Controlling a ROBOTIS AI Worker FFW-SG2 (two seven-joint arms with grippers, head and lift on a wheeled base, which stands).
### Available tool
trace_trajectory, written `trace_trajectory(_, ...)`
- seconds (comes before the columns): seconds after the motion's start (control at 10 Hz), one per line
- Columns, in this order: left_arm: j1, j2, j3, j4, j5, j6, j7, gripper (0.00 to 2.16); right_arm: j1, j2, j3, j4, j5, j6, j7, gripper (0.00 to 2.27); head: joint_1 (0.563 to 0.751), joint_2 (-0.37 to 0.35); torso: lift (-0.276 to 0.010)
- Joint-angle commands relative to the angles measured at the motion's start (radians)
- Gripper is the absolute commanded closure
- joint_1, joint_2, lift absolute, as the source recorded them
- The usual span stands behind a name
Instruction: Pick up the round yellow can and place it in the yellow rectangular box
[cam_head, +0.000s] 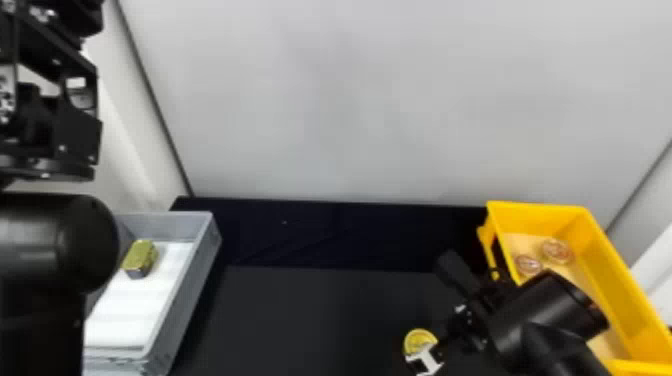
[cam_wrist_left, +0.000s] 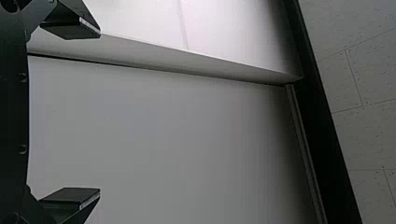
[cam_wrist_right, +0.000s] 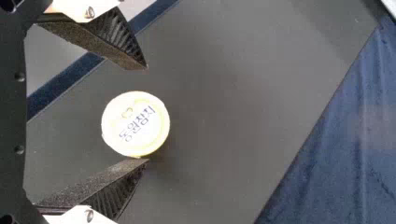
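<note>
While the jaws of the right gripper (cam_wrist_right: 147, 114) are spread apart, the round yellow can (cam_wrist_right: 135, 123), one item, lid up, is framed between them, nearer one jaw, slight centring probably being required before closure.

The can (cam_head: 418, 341) is yellow, the box (cam_head: 607, 280) plain yellow, the bin (cam_head: 186, 290) grey, the tin (cam_head: 140, 254) olive-gold over dark sides, the table (cam_head: 300, 320) dark grey, the cloth (cam_wrist_right: 336, 163) blue, and the ceiling (cam_wrist_left: 369, 60) speckled.

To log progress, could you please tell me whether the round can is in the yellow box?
No, the can is on the dark table, left of the box.
</note>
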Motion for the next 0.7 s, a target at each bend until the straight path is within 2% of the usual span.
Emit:
trace_trajectory(0.0,0.0,0.0,0.0,0.0,0.0,-0.001,0.0,0.09,-0.005,-0.005,0.012,0.007,0.002,-0.012,0.0,0.07,0.663,0.054,-0.002)
trace_trajectory(0.6,0.002,-0.001,-0.005,0.0,0.002,-0.004,0.0,0.09,-0.026,-0.028,0.052,0.047,0.013,-0.088,0.009,0.07,0.663,0.054,-0.002)
